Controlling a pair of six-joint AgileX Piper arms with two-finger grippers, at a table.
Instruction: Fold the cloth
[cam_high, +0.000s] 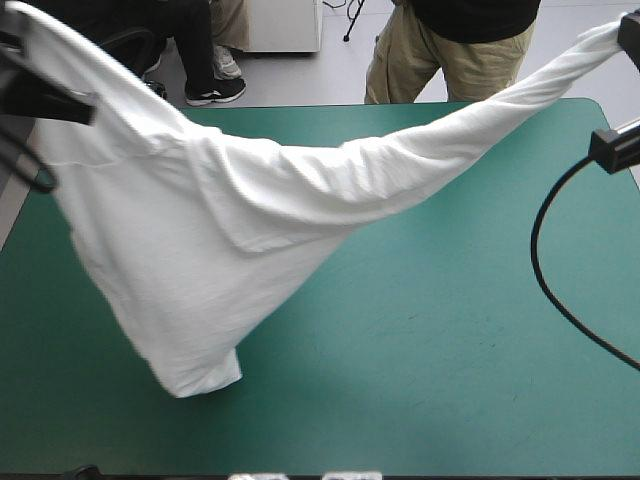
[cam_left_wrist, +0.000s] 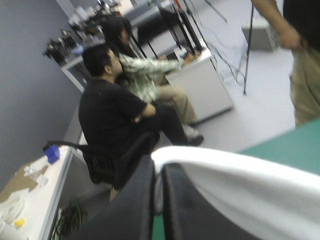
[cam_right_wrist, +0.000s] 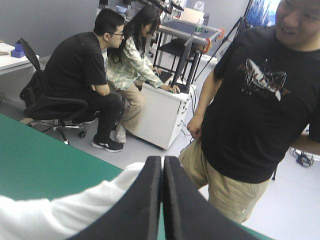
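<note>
The white T-shirt (cam_high: 230, 230) hangs stretched in the air across the teal-green table, raised at both ends. My left gripper (cam_high: 12, 40) holds one end high over the far left corner. My right gripper (cam_high: 628, 35) holds a twisted strip of it high over the far right corner. The broad body sags at the left, and its lowest corner (cam_high: 200, 375) hangs close above the cover near the front. In the left wrist view the gripper (cam_left_wrist: 159, 167) is shut on the T-shirt (cam_left_wrist: 240, 185). The right gripper (cam_right_wrist: 162, 165) is shut on the T-shirt (cam_right_wrist: 65, 215) too.
The teal-green table cover (cam_high: 450, 350) lies below the hanging shirt. Its far edge (cam_high: 400, 103) runs just behind the stretched cloth.
</note>
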